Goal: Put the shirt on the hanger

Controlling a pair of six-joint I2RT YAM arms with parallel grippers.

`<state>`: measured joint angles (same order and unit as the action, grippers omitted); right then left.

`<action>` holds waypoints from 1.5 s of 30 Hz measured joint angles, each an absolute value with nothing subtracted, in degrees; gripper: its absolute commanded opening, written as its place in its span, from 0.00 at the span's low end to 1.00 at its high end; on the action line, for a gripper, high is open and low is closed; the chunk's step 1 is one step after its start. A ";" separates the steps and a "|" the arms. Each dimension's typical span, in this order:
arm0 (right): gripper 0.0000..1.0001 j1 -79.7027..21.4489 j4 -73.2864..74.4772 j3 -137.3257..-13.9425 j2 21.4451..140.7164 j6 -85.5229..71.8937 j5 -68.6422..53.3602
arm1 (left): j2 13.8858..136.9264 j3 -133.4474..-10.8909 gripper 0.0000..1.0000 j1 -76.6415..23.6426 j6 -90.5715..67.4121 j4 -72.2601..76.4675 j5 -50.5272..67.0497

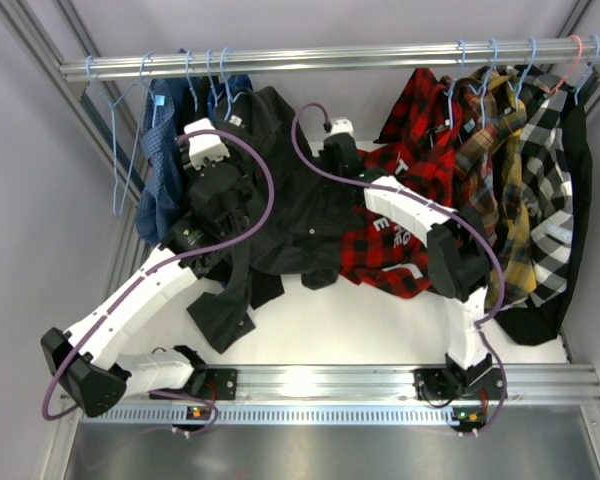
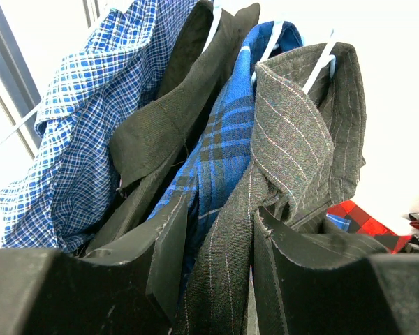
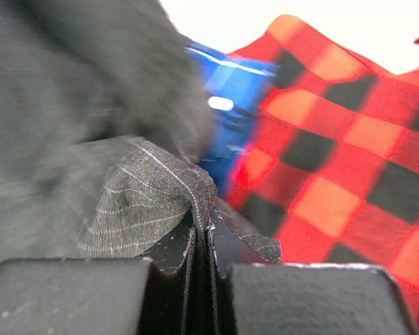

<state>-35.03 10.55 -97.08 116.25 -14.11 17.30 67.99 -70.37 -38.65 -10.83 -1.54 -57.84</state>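
Observation:
The dark pinstriped shirt (image 1: 290,190) hangs from the rail and drapes down over the table. Its collar (image 2: 293,118) sits round the light-blue wire hanger (image 2: 320,64), of which only a short piece shows. My left gripper (image 2: 220,216) reaches up just under the collar, and the shirt's front edge runs between its fingers, filling the gap. My right gripper (image 3: 208,216) is shut on a fold of the same pinstriped cloth (image 3: 146,195), to the right of the collar in the top view (image 1: 338,145).
A blue checked shirt (image 2: 77,139), a black garment (image 2: 174,118) and a blue plaid shirt (image 2: 223,139) hang close on the left. A red-and-black plaid shirt (image 1: 390,240) lies under the right arm. Several more shirts (image 1: 520,150) hang from the rail (image 1: 330,58). An empty hanger (image 1: 120,150) hangs far left.

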 measured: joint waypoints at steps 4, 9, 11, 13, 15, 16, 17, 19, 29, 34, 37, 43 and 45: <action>0.39 -31.51 13.21 -97.03 117.38 -13.96 16.38 | 68.07 -70.37 0.00 -38.65 -11.09 -1.54 -57.93; 0.90 -32.12 13.96 -89.78 113.12 -14.68 12.43 | 69.89 -71.20 0.00 -38.61 -12.82 -1.80 -59.24; 0.99 -32.71 15.33 -86.76 111.00 -14.63 10.96 | 70.83 -71.35 0.00 -38.61 -14.57 -1.85 -60.18; 1.00 -33.21 16.69 -84.07 108.33 -14.83 9.52 | 71.29 -71.35 0.00 -38.61 -16.67 -2.04 -61.30; 1.00 -33.76 17.30 -81.30 104.68 -15.20 8.64 | 71.29 -71.35 0.00 -38.61 -18.90 -2.17 -62.08; 0.99 -34.30 17.65 -79.79 102.02 -15.44 8.12 | 71.29 -71.33 0.00 -38.61 -19.92 -2.20 -62.46; 1.00 -34.94 17.67 -78.89 100.01 -15.57 7.81 | 71.22 -71.20 0.00 -38.61 -21.10 -2.17 -62.67; 0.99 -37.21 17.67 -77.19 95.13 -15.66 7.27 | 70.98 -70.59 0.00 -38.61 -22.96 -2.15 -62.63; 0.99 -55.33 8.32 -59.40 75.70 -18.68 3.84 | 70.35 -68.84 0.02 -38.39 -23.88 -1.13 -58.96; 0.99 -61.41 -0.21 -50.22 77.10 -24.36 5.48 | 69.87 -67.90 0.14 -38.20 -22.72 -0.95 -57.12; 0.99 -67.22 -5.80 -50.48 82.17 -25.98 8.16 | 68.79 -67.37 0.22 -38.13 -21.89 -0.49 -56.16; 0.99 -77.38 -13.23 -58.43 97.58 -24.88 10.92 | 65.47 -66.59 0.73 -38.17 -19.25 -2.92 -54.48; 0.99 -79.18 -13.67 -61.89 102.26 -24.10 10.94 | 64.12 -66.59 0.81 -38.26 -19.07 -4.73 -52.64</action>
<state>-79.18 -13.67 -61.89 102.26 -24.10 10.94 64.12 -66.59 -38.26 -19.07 -4.73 -52.64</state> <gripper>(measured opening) 0.993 0.731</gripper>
